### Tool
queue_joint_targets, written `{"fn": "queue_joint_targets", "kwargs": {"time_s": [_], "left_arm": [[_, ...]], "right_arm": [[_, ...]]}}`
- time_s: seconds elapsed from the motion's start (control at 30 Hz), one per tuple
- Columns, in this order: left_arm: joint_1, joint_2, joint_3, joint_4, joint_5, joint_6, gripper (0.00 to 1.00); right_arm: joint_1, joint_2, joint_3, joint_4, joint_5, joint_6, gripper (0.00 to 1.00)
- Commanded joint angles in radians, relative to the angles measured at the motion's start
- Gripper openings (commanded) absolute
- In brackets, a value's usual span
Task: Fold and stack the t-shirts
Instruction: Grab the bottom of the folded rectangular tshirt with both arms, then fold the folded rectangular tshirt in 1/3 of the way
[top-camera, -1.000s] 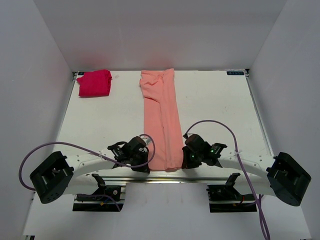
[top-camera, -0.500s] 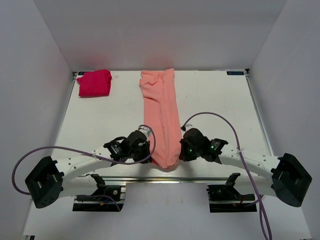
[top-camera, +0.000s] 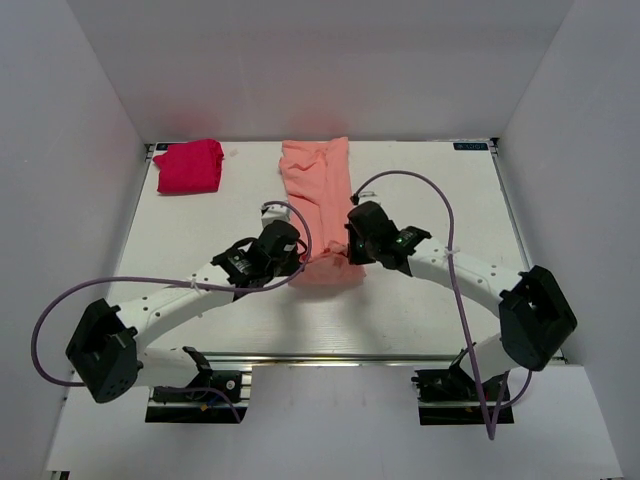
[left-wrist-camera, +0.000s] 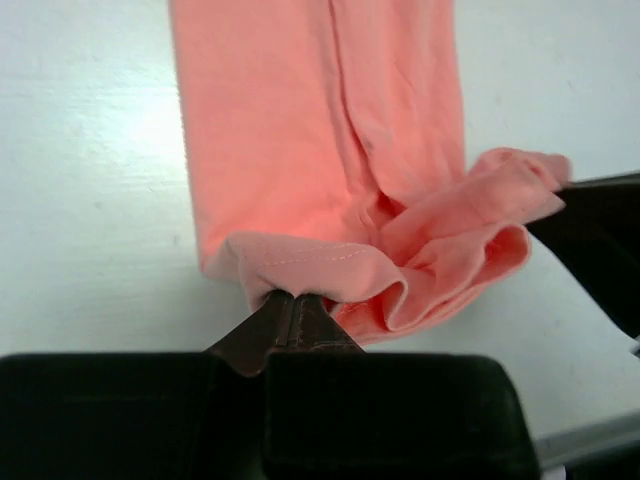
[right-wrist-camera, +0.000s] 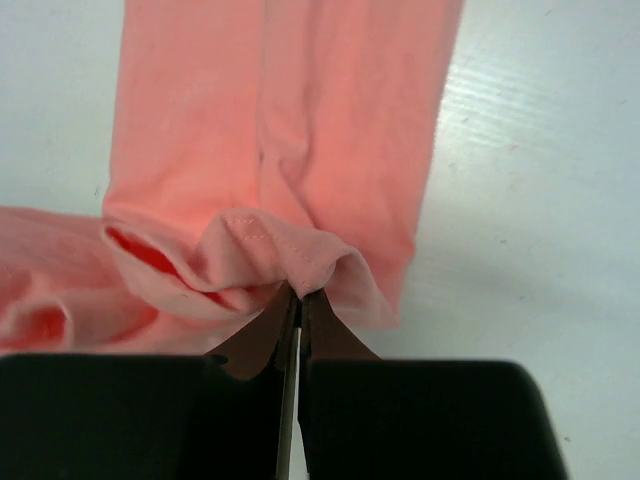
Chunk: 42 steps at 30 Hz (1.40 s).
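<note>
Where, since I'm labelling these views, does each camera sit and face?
Top external: above and behind, looking down at the table; left arm, right arm show.
Left wrist: faces the salmon t-shirt past the left gripper, shut on its hem.
Right wrist: likewise, past the right gripper.
Both wrist views share that hem.

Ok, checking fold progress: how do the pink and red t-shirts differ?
The pink t-shirt is a long central strip; the red t-shirt is a small folded bundle, far left. The left gripper and right gripper pinch the pink t-shirt's near end; the red t-shirt lies untouched. Both are plain.
</note>
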Motion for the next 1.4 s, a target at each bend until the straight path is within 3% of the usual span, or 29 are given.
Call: {"fn": "queue_joint_targets", "kwargs": {"time_s": [0.0, 0.43, 0.83, 1.03, 1.37], "left_arm": [[0.046, 0.050, 0.055, 0.030, -0.081, 0.031, 0.00], [0.204, 0.237, 0.213, 0.148, -0.003, 0.151, 0.00], [0.314, 0.415, 0.323, 0.217, 0.130, 0.246, 0.00], [0.348, 0.470, 0.311, 0.370, 0.209, 0.303, 0.00], [0.400, 0.605, 0.343, 0.472, 0.290, 0.322, 0.00]], "right_arm": [[-0.047, 0.020, 0.087, -0.015, 0.049, -0.030, 0.00], [-0.149, 0.189, 0.330, -0.007, -0.033, -0.130, 0.00], [-0.234, 0.324, 0.445, 0.007, -0.149, -0.194, 0.00], [-0.274, 0.397, 0.479, 0.031, -0.198, -0.210, 0.00], [-0.336, 0.490, 0.496, 0.125, -0.270, -0.230, 0.00]]}}
